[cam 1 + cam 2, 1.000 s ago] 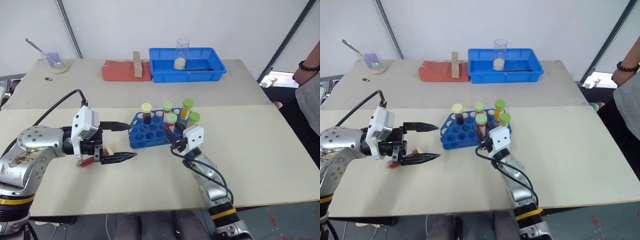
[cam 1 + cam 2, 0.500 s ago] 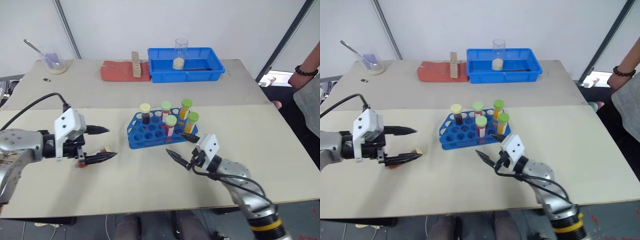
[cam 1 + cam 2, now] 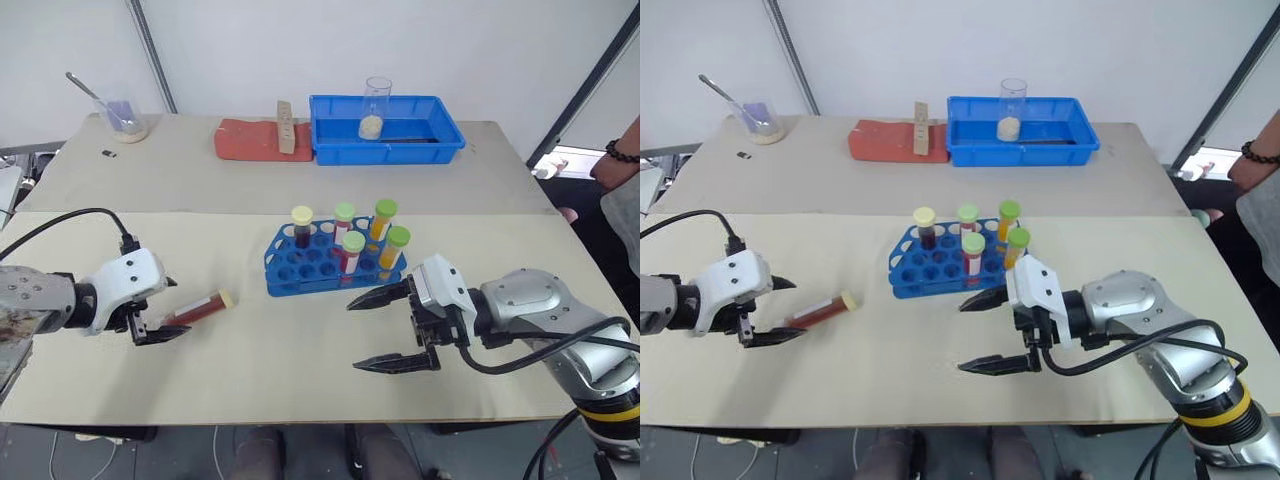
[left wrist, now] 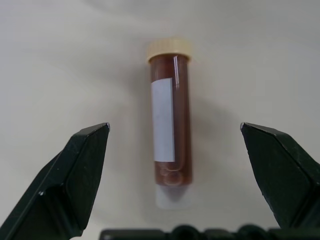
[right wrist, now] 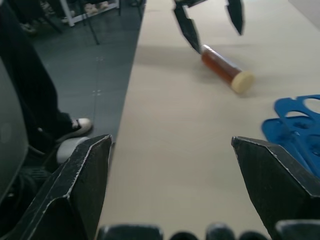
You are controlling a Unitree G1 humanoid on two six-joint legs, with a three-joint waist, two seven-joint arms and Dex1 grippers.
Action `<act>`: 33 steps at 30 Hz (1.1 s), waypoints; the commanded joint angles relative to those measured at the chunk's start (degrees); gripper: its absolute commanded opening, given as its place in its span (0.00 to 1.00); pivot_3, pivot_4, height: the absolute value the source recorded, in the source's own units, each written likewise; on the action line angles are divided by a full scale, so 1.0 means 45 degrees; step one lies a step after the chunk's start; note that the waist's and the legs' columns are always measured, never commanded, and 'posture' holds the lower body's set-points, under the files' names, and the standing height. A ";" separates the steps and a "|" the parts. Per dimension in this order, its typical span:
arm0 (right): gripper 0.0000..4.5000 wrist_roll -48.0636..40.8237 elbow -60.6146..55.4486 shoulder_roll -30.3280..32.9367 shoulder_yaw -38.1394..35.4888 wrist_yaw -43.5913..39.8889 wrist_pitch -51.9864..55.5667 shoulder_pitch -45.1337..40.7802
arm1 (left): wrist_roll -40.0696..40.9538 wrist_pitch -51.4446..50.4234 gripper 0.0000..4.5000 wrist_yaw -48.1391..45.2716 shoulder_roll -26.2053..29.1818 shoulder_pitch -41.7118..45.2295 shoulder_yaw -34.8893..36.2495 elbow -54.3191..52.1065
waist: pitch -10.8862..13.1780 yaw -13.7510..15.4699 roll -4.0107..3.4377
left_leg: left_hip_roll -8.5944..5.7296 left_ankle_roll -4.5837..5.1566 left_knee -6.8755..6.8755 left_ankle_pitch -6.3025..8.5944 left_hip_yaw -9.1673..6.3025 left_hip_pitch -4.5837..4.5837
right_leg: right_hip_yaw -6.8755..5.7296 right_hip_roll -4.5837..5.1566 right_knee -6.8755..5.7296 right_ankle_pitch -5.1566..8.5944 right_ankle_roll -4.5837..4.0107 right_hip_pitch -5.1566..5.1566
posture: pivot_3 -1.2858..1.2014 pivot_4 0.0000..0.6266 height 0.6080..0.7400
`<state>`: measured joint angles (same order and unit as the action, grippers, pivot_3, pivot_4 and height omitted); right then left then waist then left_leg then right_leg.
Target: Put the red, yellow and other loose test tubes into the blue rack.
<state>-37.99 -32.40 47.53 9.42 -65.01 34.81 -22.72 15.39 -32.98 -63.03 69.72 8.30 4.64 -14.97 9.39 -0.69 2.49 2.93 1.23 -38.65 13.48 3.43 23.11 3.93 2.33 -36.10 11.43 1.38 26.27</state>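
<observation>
A loose test tube of red-brown liquid with a cream cap lies flat on the table, left of the blue rack. My left gripper is open, and its fingers straddle the tube's bottom end without touching it. The rack holds several upright capped tubes with red or orange contents. My right gripper hangs open and empty just in front of the rack, pointing left. In the right wrist view the lying tube and the left gripper show beyond my own right gripper.
At the back of the table stands a blue tray with a glass beaker in it. Beside it lies a red pad with a wooden block. A beaker with a spoon sits far left. A person stands at the right edge.
My right gripper has drawn back from the rack, opened and turned to point left. My left gripper has moved left and down along the lying tube. The camera has shifted slightly.
</observation>
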 commanded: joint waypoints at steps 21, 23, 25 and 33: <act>0.95 -0.0615 -0.1256 0.0414 -0.1628 0.1045 0.0436 0.0680 | -0.3989 0.0065 0.71 -0.1569 -0.2041 0.5231 -0.5763 0.3754 | -0.0006 0.0031 0.0008 | -0.0016 0.0004 -0.0061 -0.0003 -0.0022 0.0007 | 0.0013 -0.0010 -0.0024 -0.0026 0.0054 -0.0030 | 0.52 0.24 1.00; 0.95 -0.0509 -0.1206 0.0479 -0.1649 0.0975 0.0301 0.0756 | -0.4055 0.0209 0.51 -0.1615 -0.2026 0.5158 -0.5747 0.3775 | -0.0006 0.0035 0.0007 | -0.0018 0.0004 -0.0071 -0.0004 -0.0028 0.0004 | 0.0013 -0.0010 -0.0029 -0.0024 0.0050 -0.0037 | 0.52 0.24 1.00; 0.95 -0.0474 -0.1118 0.0520 -0.1676 0.0904 0.0218 0.0778 | -0.4037 0.0301 0.29 -0.1700 -0.1973 0.5102 -0.5634 0.3779 | -0.0006 0.0010 0.0007 | -0.0018 0.0006 -0.0080 -0.0007 -0.0026 -0.0007 | 0.0016 -0.0009 -0.0037 -0.0037 0.0045 -0.0041 | 0.52 0.24 1.00; 0.95 -0.0324 -0.0971 0.0993 -0.1933 0.0560 0.0187 0.0926 | -0.1734 0.0057 0.20 -0.2737 -0.1598 0.5309 -0.3031 0.3283 | -0.0003 -0.0023 0.0013 | -0.0006 0.0026 -0.0079 -0.0019 -0.0032 -0.0002 | 0.0012 -0.0025 -0.0074 -0.0037 0.0016 -0.0013 | 0.52 0.24 1.00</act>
<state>-39.38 -36.03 51.11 3.18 -61.98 36.84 -18.74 3.78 -31.28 -74.03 61.11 30.60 -14.76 0.94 9.38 -0.80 2.55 2.90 1.35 -39.00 13.39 3.28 23.15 3.98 2.22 -36.42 11.27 1.46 26.23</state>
